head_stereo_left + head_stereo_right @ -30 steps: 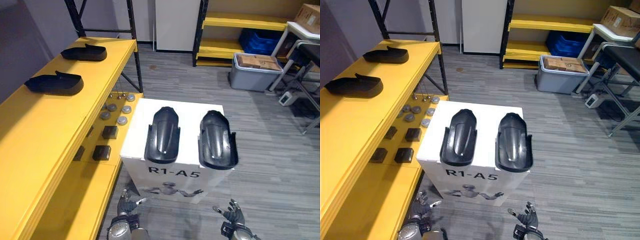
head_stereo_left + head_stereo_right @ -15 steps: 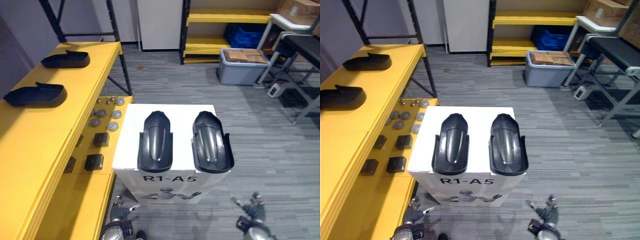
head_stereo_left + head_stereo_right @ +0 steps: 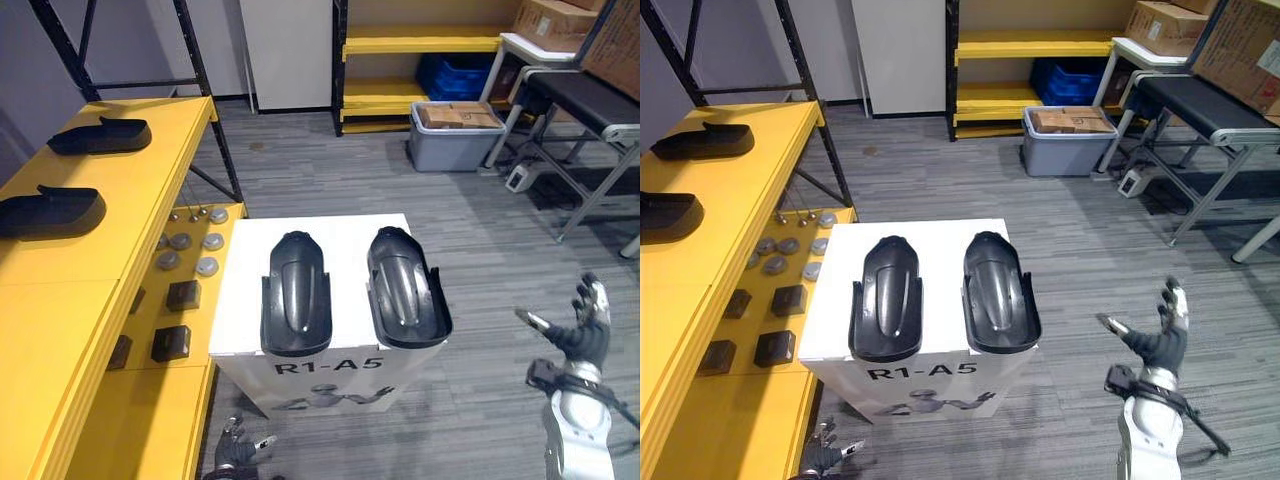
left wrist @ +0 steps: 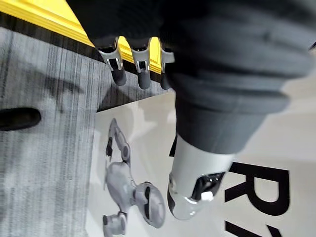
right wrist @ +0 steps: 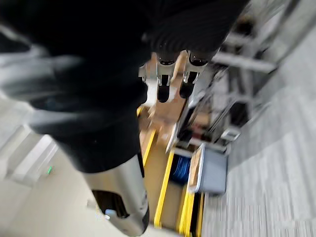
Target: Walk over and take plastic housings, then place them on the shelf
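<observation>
Two black plastic housings lie side by side on a white box [image 3: 240, 265]: the left housing [image 3: 296, 305] and the right housing [image 3: 406, 285]. Two more black housings [image 3: 99, 135] [image 3: 48, 211] rest on the yellow shelf [image 3: 80, 260] at the left. My right hand [image 3: 583, 328] is raised at the right of the box, fingers spread and open, holding nothing. My left hand [image 3: 238, 457] hangs low in front of the box, by its printed face [image 4: 128, 163], fingers relaxed and open.
Small dark blocks [image 3: 183, 294] and grey round parts [image 3: 181, 241] sit on the lower yellow shelf beside the box. A grey tote [image 3: 450, 135], a blue bin [image 3: 455, 72] in a yellow rack and a metal trolley [image 3: 570, 110] stand at the back right. Grey floor lies right of the box.
The camera has swung right, so the box and shelf sit further left in view. My right hand has risen from low by the box to a raised spot at the right.
</observation>
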